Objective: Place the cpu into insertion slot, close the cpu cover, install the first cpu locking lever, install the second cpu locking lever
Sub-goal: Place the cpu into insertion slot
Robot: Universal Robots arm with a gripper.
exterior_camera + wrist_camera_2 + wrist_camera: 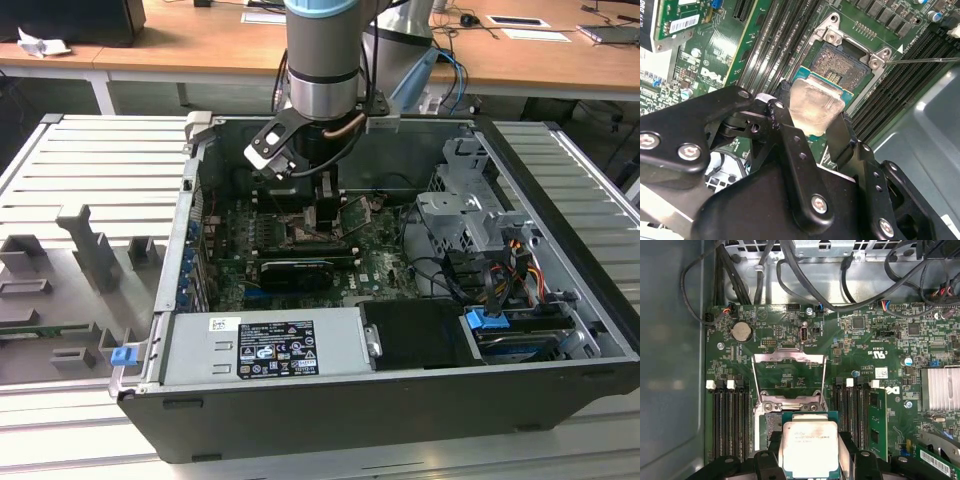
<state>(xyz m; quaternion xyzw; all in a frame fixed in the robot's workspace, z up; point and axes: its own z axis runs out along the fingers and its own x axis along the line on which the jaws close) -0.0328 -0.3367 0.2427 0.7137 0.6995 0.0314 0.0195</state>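
Note:
My gripper (pixel 812 117) is shut on the cpu (pixel 815 105), a pale silver square chip with a green edge, held by two opposite sides between black fingers (pixel 840 137). The cpu hangs just above the insertion slot (pixel 840 65), overlapping the slot's near corner. The first wrist view has the cpu (pixel 810 447) in the gripper (pixel 810 457) and the cpu cover (pixel 788 356) standing open beyond it as a silver frame. A thin locking lever (pixel 925 60) sticks out past the slot. In the exterior view the gripper (pixel 327 205) is low inside the computer case, over the slot (pixel 315 232).
Long black memory slots (pixel 730 422) flank the socket on both sides. A grey drive cage (pixel 465 215) and cables (pixel 500 275) fill the case on the exterior view's right. A power supply (pixel 265 345) lies along the front. A finned heat sink (pixel 940 388) sits on the board.

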